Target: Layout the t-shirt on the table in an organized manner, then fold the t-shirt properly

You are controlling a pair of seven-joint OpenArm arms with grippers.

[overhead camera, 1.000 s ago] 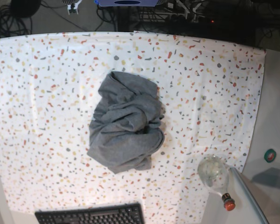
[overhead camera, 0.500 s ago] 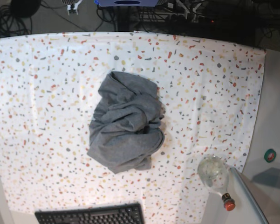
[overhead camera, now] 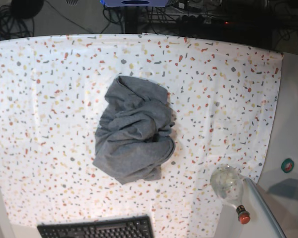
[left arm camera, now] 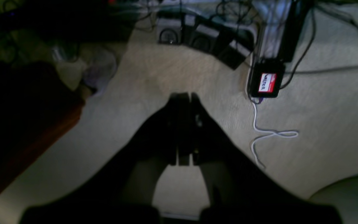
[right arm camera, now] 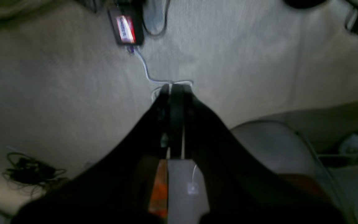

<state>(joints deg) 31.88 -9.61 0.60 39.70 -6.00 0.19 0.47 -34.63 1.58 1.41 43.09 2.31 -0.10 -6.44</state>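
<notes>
T-shirt: the crumpled heather-grey knit t-shirt (overhead camera: 134, 130) sits mid-worktop on the terrazzo-speckled white cloth (overhead camera: 39, 99), long axis running near to far.
Grippers: your left gripper (left arm camera: 183, 97) and right gripper (right arm camera: 172, 88) are both closed, empty, off the worktop over carpet.
Nearer arm: you cannot tell.

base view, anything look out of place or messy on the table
Yes: the t-shirt lies crumpled in a bunched heap mid-table, not spread flat. A clear bottle lies on its side at the near right edge, and a keyboard pokes in at the near edge.
</notes>
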